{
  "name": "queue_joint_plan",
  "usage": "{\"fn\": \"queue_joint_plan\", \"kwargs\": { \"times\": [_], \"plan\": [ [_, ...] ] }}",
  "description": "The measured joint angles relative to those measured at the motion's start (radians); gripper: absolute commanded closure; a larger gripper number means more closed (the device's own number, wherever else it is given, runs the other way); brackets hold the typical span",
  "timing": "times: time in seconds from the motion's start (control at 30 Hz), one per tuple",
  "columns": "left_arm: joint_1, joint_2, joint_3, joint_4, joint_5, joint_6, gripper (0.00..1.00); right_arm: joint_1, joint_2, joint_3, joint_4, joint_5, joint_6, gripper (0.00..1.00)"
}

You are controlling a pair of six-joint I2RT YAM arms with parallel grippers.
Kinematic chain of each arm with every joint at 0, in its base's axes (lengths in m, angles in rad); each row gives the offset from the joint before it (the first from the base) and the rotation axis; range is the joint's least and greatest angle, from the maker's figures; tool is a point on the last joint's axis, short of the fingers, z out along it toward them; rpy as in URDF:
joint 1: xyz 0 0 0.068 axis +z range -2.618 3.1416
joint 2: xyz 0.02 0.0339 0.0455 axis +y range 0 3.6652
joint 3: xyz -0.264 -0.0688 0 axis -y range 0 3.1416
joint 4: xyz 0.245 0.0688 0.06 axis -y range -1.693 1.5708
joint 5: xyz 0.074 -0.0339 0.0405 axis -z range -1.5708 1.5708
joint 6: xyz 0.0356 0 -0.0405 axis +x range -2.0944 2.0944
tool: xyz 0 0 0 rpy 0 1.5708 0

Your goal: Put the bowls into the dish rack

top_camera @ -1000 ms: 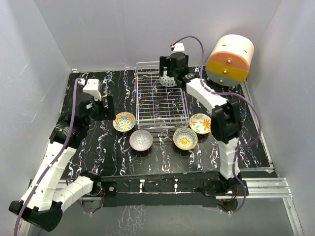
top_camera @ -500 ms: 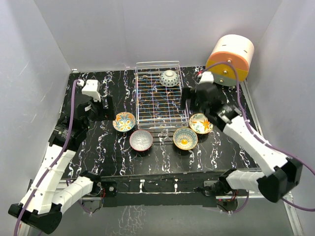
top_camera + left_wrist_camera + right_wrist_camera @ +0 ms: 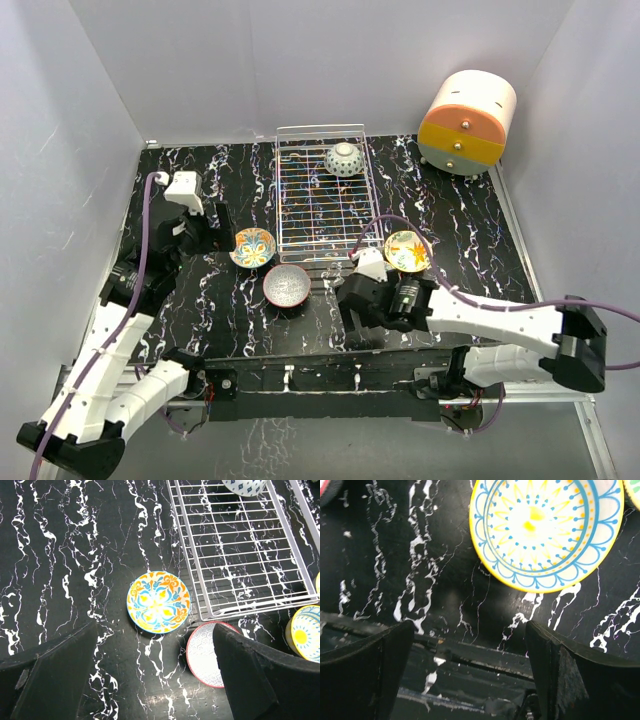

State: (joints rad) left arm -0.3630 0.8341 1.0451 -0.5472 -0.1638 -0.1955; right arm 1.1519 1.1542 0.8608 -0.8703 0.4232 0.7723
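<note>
With one bowl (image 3: 343, 159) sitting at the dish rack's (image 3: 300, 210) one-o'clock corner, my right fingers (image 3: 365, 680) hover wide open and empty just six o'clock of the yellow-teal bowl (image 3: 547, 527) on the surface (image 3: 420, 555), so I judge my next move is to straddle its rim.

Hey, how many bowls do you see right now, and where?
5. Pale bowl in the dish rack, far right corner. By its near edge on the table: orange-blue bowl, red-rimmed bowl, yellow-teal bowl, orange-floral bowl.

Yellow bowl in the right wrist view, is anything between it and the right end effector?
Nothing visible. The yellow bowl lies on the table just ahead of the open right end effector.
</note>
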Motion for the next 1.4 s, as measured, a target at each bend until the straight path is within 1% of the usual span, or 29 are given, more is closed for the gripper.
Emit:
{"fn": "queue_joint_plan", "kwargs": {
  "times": [0.17, 0.27, 0.37, 0.4, 0.47, 0.5, 0.63, 0.73, 0.83, 0.87, 1.07, 1.2, 1.27, 1.4],
  "plan": [
    [0.0, -0.03, 0.0, -0.004, -0.001, -0.021, 0.03, 0.014, 0.105, -0.001, 0.029, 0.116, 0.022, 0.07],
    [0.0, -0.047, -0.003, -0.008, -0.002, -0.028, 0.03, 0.012, 0.134, -0.008, 0.087, 0.18, -0.012, 0.08],
    [0.0, -0.06, -0.014, -0.011, -0.009, -0.031, 0.03, -0.003, 0.16, -0.026, 0.17, 0.205, -0.074, 0.1],
    [0.0, -0.062, -0.018, -0.015, -0.01, -0.032, 0.03, -0.013, 0.17, -0.04, 0.208, 0.203, -0.103, 0.13],
    [0.0, -0.063, -0.026, -0.018, -0.013, -0.033, 0.03, -0.043, 0.176, -0.069, 0.259, 0.183, -0.146, 0.28],
    [0.0, -0.063, -0.029, -0.02, -0.013, -0.033, 0.03, -0.064, 0.176, -0.082, 0.277, 0.17, -0.165, 0.33],
    [0.0, -0.063, -0.039, -0.027, -0.015, -0.033, 0.03, -0.137, 0.169, -0.128, 0.351, 0.121, -0.208, 0.35],
    [0.0, -0.062, -0.043, -0.027, -0.016, -0.033, 0.03, -0.159, 0.165, -0.139, 0.381, 0.097, -0.238, 0.35],
    [0.0, -0.06, -0.046, -0.028, -0.016, -0.033, 0.03, -0.161, 0.166, -0.139, 0.411, 0.077, -0.259, 0.47],
    [0.0, -0.059, -0.046, -0.028, -0.016, -0.033, 0.03, -0.161, 0.168, -0.139, 0.42, 0.07, -0.267, 0.47],
    [0.0, -0.059, -0.048, -0.03, -0.021, -0.033, 0.03, -0.161, 0.203, -0.139, 0.447, 0.048, -0.272, 0.48],
    [0.0, -0.062, -0.048, -0.031, -0.028, -0.033, 0.03, -0.161, 0.219, -0.142, 0.449, 0.051, -0.245, 0.48],
    [0.0, -0.065, -0.048, -0.031, -0.032, -0.033, 0.03, -0.161, 0.229, -0.146, 0.448, 0.055, -0.224, 0.52],
    [0.0, -0.069, -0.048, -0.032, -0.034, -0.033, 0.03, -0.161, 0.253, -0.149, 0.435, 0.077, -0.183, 0.64]
  ]
}}
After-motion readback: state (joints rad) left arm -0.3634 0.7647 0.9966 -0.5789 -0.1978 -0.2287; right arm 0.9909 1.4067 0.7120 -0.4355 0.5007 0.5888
